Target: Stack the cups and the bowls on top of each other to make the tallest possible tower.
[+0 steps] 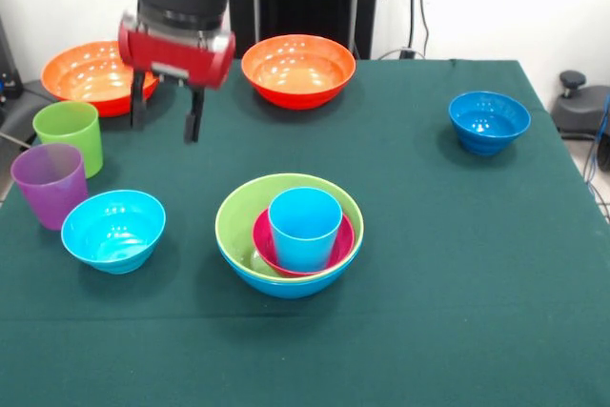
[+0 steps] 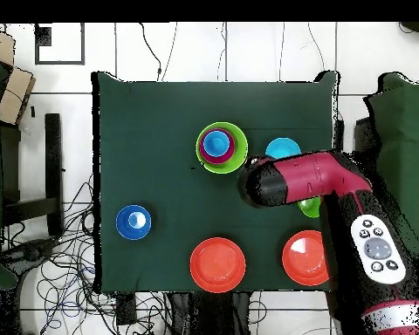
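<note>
My gripper (image 1: 167, 110) hangs open over bare green tablecloth (image 1: 429, 312), with an orange plastic bowl (image 1: 91, 75) just behind it and a lime green tumbler (image 1: 70, 135) and purple tumbler (image 1: 50, 184) crowding one side. Open cloth separates me from the nested bowl tower (image 1: 289, 234); a cyan bowl (image 1: 113, 230) flanks that path.
</note>
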